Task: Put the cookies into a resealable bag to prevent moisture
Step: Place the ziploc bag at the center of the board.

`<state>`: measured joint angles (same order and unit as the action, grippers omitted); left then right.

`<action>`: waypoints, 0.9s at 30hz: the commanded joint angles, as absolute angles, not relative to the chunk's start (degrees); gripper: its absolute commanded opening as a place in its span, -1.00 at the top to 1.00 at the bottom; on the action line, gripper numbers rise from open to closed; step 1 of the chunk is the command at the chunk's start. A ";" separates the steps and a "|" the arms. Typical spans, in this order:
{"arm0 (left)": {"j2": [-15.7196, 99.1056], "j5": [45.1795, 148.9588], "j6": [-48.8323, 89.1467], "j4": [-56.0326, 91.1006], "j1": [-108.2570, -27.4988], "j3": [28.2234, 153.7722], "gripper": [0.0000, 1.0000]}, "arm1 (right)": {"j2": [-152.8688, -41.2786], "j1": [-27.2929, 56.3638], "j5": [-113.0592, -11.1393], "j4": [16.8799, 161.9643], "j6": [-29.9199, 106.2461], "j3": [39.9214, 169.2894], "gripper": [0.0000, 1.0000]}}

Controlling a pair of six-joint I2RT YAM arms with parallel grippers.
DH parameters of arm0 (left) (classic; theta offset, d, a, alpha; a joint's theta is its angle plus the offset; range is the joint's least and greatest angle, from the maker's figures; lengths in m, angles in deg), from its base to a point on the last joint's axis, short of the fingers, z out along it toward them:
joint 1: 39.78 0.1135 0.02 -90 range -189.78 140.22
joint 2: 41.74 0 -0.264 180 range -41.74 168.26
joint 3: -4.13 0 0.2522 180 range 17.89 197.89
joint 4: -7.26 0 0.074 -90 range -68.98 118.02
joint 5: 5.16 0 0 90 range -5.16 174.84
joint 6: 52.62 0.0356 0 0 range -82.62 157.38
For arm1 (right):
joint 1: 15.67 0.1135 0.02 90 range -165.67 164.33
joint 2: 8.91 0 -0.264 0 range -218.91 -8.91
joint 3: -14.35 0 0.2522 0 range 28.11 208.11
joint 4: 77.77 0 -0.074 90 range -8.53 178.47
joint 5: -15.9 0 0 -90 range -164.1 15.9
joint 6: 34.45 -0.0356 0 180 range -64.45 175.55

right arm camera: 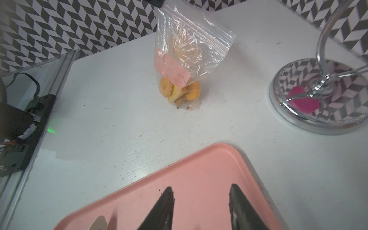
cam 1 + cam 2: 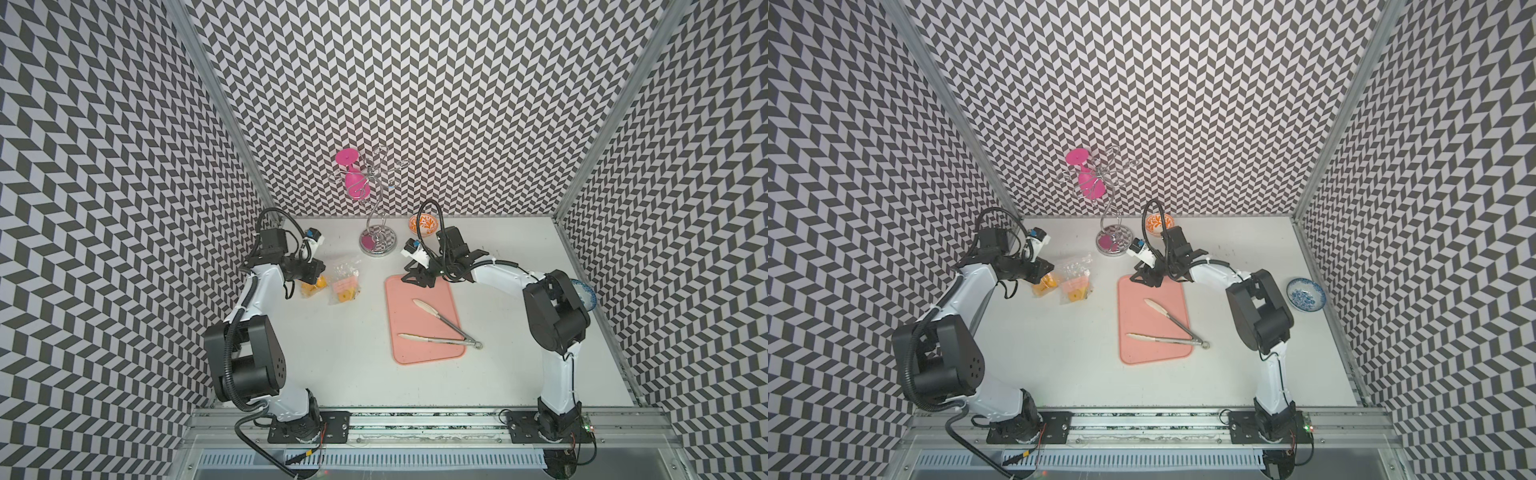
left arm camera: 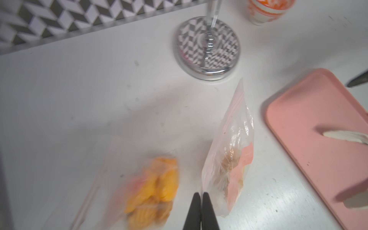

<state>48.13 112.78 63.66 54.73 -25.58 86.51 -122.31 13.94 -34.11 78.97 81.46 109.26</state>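
The cookies, likely light and brittle, sit in a thin, floppy resealable bag on the worktop, at 10 o'clock from the pink tray. A second filled bag lies at its 9 o'clock. Better pinch the zip strip. The left end effector is closed beside the bags; the right end effector gapes empty over the tray.

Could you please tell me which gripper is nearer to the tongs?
Right. The right gripper hangs open over the far end of the pink tray, on which the tongs lie. The left gripper, shut, is off the tray, by the cookie bags.
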 commanded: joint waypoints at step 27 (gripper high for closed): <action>18.85 98.49 28.98 5.92 -19.67 44.43 -0.99 | -78.93 -4.01 -88.29 119.55 51.30 55.76 -0.99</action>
